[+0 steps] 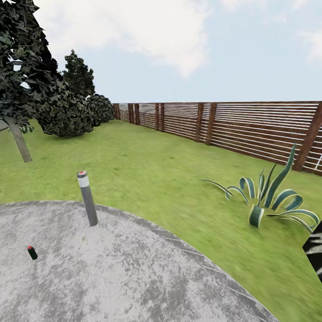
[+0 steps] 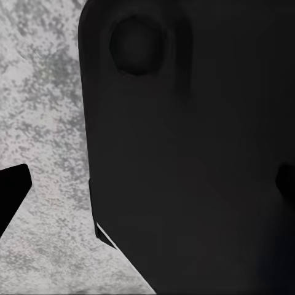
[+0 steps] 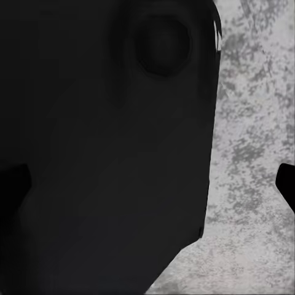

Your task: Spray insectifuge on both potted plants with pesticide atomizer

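The pesticide atomizer [image 1: 32, 252], a small dark bottle with a red top, stands upright on the grey paved patio [image 1: 116, 273] at the near left of the head view. It is short of the bollard and left of it. The potted plants are out of view. In the left wrist view my left gripper [image 2: 147, 190] is open, its dark fingertips [image 2: 12, 196] at the frame's edges over mottled grey paving. My right gripper [image 3: 147, 187] is likewise open, with nothing between its fingertips [image 3: 286, 187]. A broad black robot part fills most of both wrist views.
A grey bollard post [image 1: 87, 199] with a red-dotted top stands at the patio's far edge. A striped green-white agave [image 1: 268, 201] grows on the lawn [image 1: 147, 165] at right. The brown slatted fence [image 1: 232, 125] runs along the back; trees and dark shrubs [image 1: 62, 107] stand at left.
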Robot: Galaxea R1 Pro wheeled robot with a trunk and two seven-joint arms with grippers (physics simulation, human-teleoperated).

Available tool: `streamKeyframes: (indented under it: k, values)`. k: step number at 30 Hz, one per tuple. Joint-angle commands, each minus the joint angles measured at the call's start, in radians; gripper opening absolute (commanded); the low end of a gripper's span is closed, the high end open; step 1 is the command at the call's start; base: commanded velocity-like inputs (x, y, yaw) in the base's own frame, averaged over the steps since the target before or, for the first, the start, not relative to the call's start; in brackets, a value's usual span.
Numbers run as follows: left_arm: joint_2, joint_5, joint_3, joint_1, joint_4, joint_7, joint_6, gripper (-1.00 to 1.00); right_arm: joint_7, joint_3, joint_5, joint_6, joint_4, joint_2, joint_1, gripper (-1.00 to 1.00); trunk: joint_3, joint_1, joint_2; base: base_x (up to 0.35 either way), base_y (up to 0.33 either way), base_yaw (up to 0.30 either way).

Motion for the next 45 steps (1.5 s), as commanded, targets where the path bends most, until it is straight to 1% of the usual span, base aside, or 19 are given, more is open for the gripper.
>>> streamKeyframes:
  k: [1,2,3,5,7,11,16,20,22,25,31,38,39,41,43,45]
  values:
    - [-0.006,0.003,-0.001,0.000,-0.006,-0.006,0.000,1.00,-0.003,0.006,-0.001,0.006,-0.006,0.006,-0.006,1.00,0.000,0.000,0.000,0.000,0.000,0.000]
    - [-0.010,0.001,-0.004,0.006,0.000,-0.011,0.005,1.00,-0.003,0.010,0.000,0.011,-0.012,0.011,-0.004,1.00,0.000,0.000,0.000,0.000,0.000,0.000]
    - [-0.010,0.000,-0.005,0.011,0.006,-0.012,0.011,1.00,-0.003,0.004,0.001,0.015,-0.017,0.017,0.001,1.00,0.000,0.000,0.000,0.000,0.000,0.000]
    - [-0.010,-0.001,-0.008,0.017,0.017,-0.014,0.022,1.00,-0.003,-0.007,0.002,0.011,-0.028,0.014,0.010,1.00,0.000,0.000,0.000,0.000,0.000,0.000]
    - [-0.009,-0.002,-0.009,0.019,0.014,-0.015,0.030,1.00,-0.003,-0.016,0.003,0.006,-0.040,0.016,0.002,1.00,0.000,0.000,0.000,0.000,0.000,0.000]
    - [-0.003,0.000,-0.008,0.017,-0.008,-0.015,0.033,1.00,-0.003,-0.019,0.004,0.005,-0.062,0.013,-0.021,1.00,0.000,0.000,0.000,0.000,0.000,0.000]
    - [0.007,0.002,-0.008,0.014,-0.036,-0.015,0.028,1.00,-0.005,-0.021,0.005,0.001,-0.077,0.008,-0.031,1.00,0.000,0.000,0.000,0.000,0.000,0.000]
    - [0.017,0.002,-0.007,0.011,-0.058,-0.005,0.005,1.00,-0.006,-0.021,0.006,-0.017,-0.100,0.005,-0.032,1.00,0.000,0.000,0.000,0.000,0.000,0.000]
    - [0.021,0.002,-0.006,0.009,-0.070,-0.004,-0.006,1.00,-0.006,-0.021,0.006,-0.029,-0.111,0.000,-0.032,1.00,0.000,0.000,0.000,0.000,0.000,0.000]
    - [0.024,0.002,-0.007,0.004,-0.087,-0.003,-0.023,1.00,-0.006,-0.022,0.006,-0.045,-0.128,-0.017,-0.032,1.00,0.000,0.000,0.000,0.000,0.000,0.000]
    - [0.025,0.000,-0.008,-0.029,-0.121,-0.003,-0.057,1.00,-0.006,-0.023,0.006,-0.079,-0.162,-0.050,-0.032,1.00,0.000,0.000,0.000,0.000,0.000,0.000]
    - [0.024,0.001,-0.009,-0.070,-0.161,-0.003,-0.094,1.00,-0.006,-0.023,0.005,-0.118,-0.202,-0.054,-0.034,1.00,0.000,0.000,0.000,0.000,0.000,0.000]
    - [0.023,0.001,-0.009,-0.163,-0.321,-0.003,-0.094,1.00,-0.006,-0.023,0.005,-0.170,-0.603,-0.054,-0.034,1.00,0.000,0.000,0.000,0.000,0.000,0.000]
    - [0.022,-0.001,-0.009,-0.183,-0.323,-0.003,-0.098,1.00,-0.005,-0.024,0.004,-0.193,-0.640,-0.055,-0.034,1.00,0.000,0.000,0.000,0.000,0.000,0.000]
    - [0.023,-0.003,-0.009,-0.188,-0.323,-0.003,-0.105,1.00,-0.004,-0.024,0.005,-0.202,-0.653,-0.055,-0.034,1.00,0.000,0.000,0.000,0.000,0.000,0.000]
    - [0.026,-0.005,-0.008,-0.188,-0.320,-0.003,-0.131,1.00,-0.002,-0.022,0.006,-0.208,-0.659,-0.054,-0.034,1.00,0.000,0.000,0.000,0.011,0.000,0.000]
